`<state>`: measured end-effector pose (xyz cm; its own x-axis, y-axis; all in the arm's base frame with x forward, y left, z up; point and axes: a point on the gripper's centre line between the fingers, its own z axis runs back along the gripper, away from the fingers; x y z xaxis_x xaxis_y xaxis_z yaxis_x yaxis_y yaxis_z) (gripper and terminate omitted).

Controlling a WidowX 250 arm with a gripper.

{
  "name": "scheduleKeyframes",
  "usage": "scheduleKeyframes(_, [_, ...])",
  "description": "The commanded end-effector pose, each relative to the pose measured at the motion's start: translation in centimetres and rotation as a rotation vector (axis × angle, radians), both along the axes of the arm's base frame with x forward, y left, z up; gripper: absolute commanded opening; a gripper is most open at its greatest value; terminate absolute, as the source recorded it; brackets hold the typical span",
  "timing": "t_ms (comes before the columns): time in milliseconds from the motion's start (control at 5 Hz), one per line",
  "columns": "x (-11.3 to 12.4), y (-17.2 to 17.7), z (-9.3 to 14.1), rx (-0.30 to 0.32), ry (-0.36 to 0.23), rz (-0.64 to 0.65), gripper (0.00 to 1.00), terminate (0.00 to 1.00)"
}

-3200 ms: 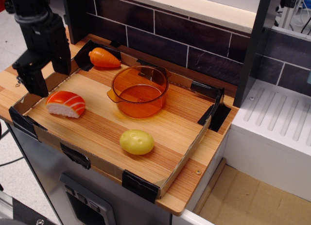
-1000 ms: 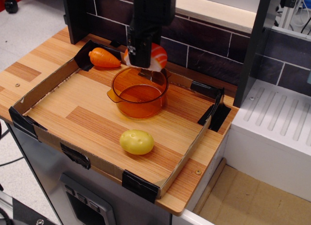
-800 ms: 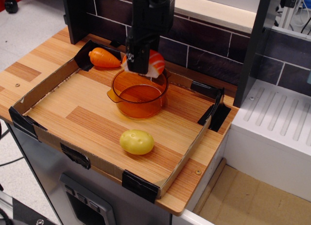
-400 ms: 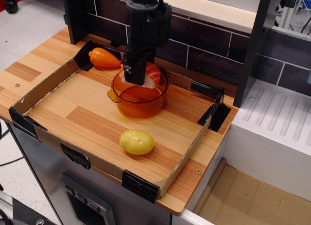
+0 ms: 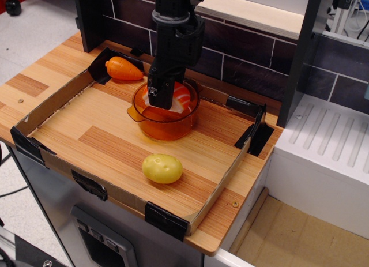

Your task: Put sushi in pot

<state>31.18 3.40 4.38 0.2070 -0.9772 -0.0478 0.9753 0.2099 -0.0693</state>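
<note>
The translucent orange pot (image 5: 151, 126) stands near the back middle of the cardboard-edged tray. The sushi (image 5: 182, 97), orange with white stripes over white rice, is inside the pot's rim, partly hidden by my gripper. My black gripper (image 5: 163, 97) reaches down into the pot from above and is shut on the sushi. I cannot tell whether the sushi touches the pot's floor.
An orange carrot (image 5: 122, 69) lies at the tray's back left corner. A yellow potato (image 5: 162, 168) lies in front of the pot. Low cardboard walls (image 5: 55, 102) ring the wooden board. A dark tiled wall (image 5: 242, 59) is behind; a white ribbed surface (image 5: 328, 146) is at right.
My gripper picked the sushi up from the tray's left, carried it over the pot and has lowered it from above the rim down into the pot.
</note>
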Motion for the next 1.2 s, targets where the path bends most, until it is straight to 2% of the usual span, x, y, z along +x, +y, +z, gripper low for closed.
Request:
scheduleKeyframes(0, [1.0,0.6,1.7,-0.034,-0.037,0.027,1.00,0.00])
scheduleKeyframes(200, [1.0,0.6,3.6,-0.066,-0.060,0.024,1.00,0.00])
scheduleKeyframes(600, [0.3,0.9,9.3,-0.133,-0.121,0.022,1.00,0.00])
scheduleKeyframes(800, [0.0,1.2,11.5,-0.177,-0.123,0.034,1.00,0.00])
scheduleKeyframes(1000, [0.0,1.2,11.5,-0.177,-0.123,0.034,1.00,0.00])
